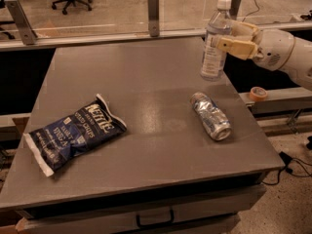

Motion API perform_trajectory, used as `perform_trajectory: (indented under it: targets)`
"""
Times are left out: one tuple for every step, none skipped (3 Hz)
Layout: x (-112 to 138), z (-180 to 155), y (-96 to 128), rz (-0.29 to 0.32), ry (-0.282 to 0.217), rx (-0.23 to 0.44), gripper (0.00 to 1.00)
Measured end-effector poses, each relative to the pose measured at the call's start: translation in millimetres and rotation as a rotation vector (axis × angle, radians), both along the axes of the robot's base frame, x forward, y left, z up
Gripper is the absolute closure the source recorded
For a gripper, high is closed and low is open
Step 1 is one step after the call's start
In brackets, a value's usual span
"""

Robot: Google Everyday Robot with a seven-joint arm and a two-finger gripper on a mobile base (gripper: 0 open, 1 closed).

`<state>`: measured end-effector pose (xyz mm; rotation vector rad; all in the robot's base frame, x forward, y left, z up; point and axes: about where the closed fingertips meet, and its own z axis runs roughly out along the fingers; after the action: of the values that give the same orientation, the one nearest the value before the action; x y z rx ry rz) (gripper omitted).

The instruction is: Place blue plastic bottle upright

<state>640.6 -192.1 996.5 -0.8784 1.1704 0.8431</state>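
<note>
The blue plastic bottle (pixel 214 40) is clear with a white cap and a pale label. It is held upright near the far right edge of the grey table (pixel 146 82), its base clear of the surface. My gripper (pixel 229 39) reaches in from the right and is shut on the bottle's middle, one beige finger (pixel 236 47) across its front.
A crushed silver-blue can (pixel 210 116) lies on its side in front of the bottle. A dark blue chip bag (pixel 73 133) lies at the front left. A roll of tape (pixel 257 92) sits on a ledge to the right. A glass barrier with posts runs behind the table.
</note>
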Motion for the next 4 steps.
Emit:
perform_trajectory:
  targets:
    - [1,-8,-15,0.029,-0.031,0.008,1.0]
    - [2,-17,-26,0.07,-0.045,0.003,1.0]
    - [3,-28,-30,0.096,-0.04,0.019,1.0]
    - [1,-39,-29,0.116,-0.025,0.047,1.0]
